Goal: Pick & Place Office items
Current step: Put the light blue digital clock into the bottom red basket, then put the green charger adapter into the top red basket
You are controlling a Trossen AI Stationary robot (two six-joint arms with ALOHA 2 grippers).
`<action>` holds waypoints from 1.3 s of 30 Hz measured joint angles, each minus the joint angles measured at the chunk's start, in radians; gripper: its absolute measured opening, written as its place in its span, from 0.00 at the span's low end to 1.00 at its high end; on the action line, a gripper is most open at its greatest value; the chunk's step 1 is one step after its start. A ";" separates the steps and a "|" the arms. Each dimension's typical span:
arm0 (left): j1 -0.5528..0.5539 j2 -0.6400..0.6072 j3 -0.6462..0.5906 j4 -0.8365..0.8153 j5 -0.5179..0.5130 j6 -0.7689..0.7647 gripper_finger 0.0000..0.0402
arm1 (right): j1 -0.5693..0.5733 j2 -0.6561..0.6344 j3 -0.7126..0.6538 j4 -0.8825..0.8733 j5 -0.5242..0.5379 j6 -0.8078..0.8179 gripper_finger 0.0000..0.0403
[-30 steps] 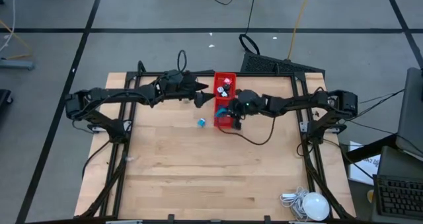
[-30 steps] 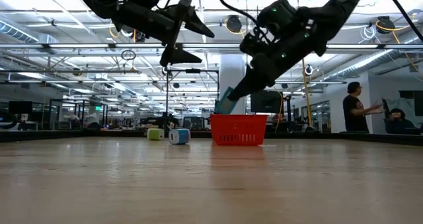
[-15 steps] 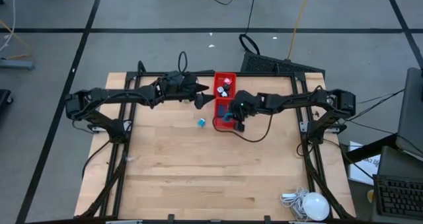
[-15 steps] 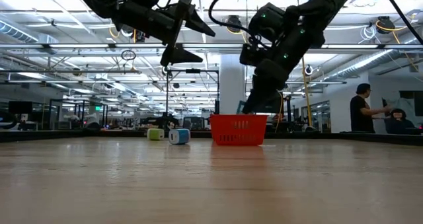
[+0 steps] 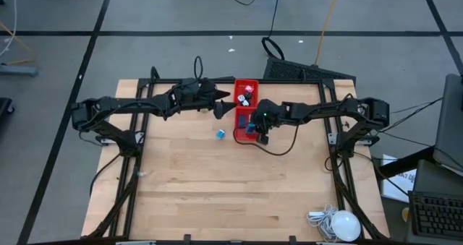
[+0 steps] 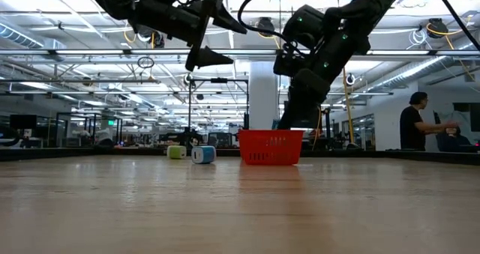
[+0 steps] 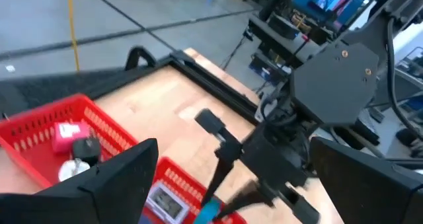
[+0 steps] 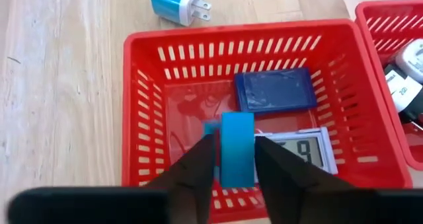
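Red tray point(image 8: 132, 118), near compartment: right gripper point(image 8: 232, 159) hangs over it, fingers pinching a light blue piece point(image 8: 236, 148) above a dark blue item point(image 8: 274, 90) and a small display unit point(image 8: 301, 150). Left gripper point(image 6: 212, 31) waits raised and spread, left of the tray. Step: placing; next, release the piece, then collect the blue plug point(image 5: 220, 134) on the table left of the tray.

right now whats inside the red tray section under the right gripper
Inside the red tray section: a dark blue flat item, a small display partly covered, and a light blue piece between the right gripper fingers. Anything beneath them is hidden.
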 joint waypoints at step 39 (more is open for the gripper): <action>0.089 0.200 0.000 -0.584 -0.409 -0.157 0.99 | 0.140 -0.215 -0.001 0.012 0.000 -0.079 0.39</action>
